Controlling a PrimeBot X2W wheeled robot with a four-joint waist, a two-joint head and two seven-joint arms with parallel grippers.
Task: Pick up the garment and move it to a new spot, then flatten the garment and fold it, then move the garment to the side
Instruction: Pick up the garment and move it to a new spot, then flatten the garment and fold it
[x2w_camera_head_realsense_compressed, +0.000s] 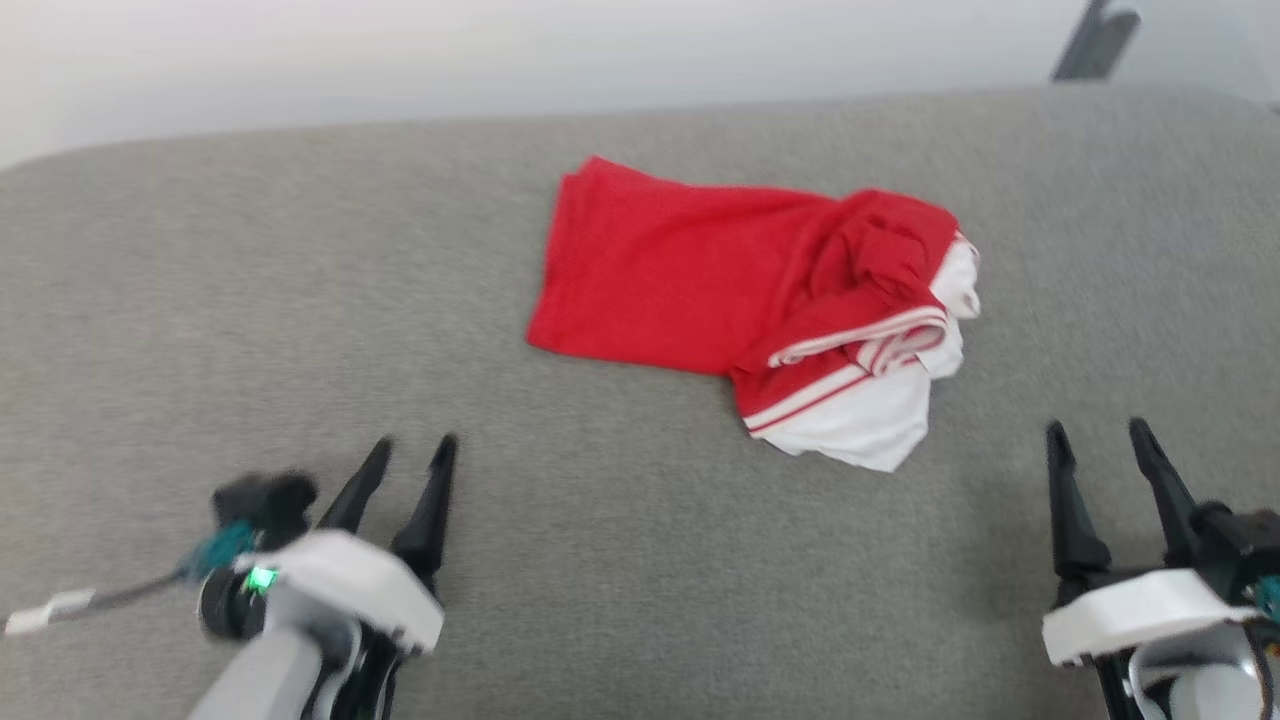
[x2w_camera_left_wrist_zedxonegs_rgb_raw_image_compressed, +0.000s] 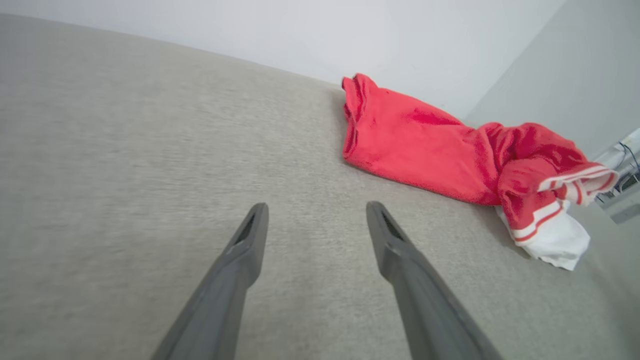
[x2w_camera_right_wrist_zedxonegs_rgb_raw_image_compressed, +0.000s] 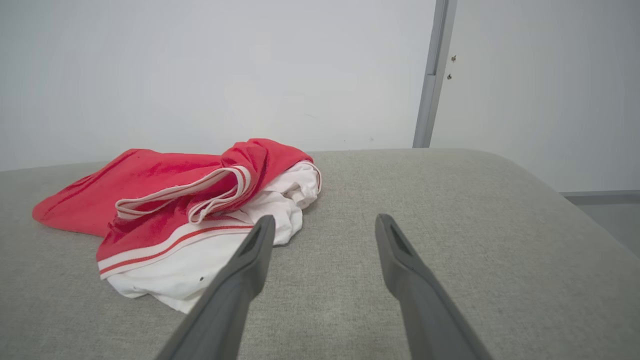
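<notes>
Now facing the garment (x2w_camera_head_realsense_compressed: 700, 280), empty-handed

I am holding left gripper (x2w_camera_head_realsense_compressed: 416, 440) and right gripper (x2w_camera_head_realsense_compressed: 1095, 426) wide, empty. Garment is lying ahead between them on the cushion (x2w_camera_head_realsense_compressed: 300, 300), long axis running left-right, bunched white end sitting nearer my right gripper.

The garment (x2w_camera_head_realsense_compressed: 700, 275) lies crumpled on the grey bench (x2w_camera_head_realsense_compressed: 200, 300) — left hand (x2w_camera_head_realsense_compressed: 416, 443) and right hand (x2w_camera_head_realsense_compressed: 1097, 427) nearer, fingers spread, empty.

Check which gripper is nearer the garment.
Right, by a little. The right gripper sits open just beside the garment's bunched white end; the left gripper, also open, is short of its flat red end, with more bare grey surface between.
</notes>
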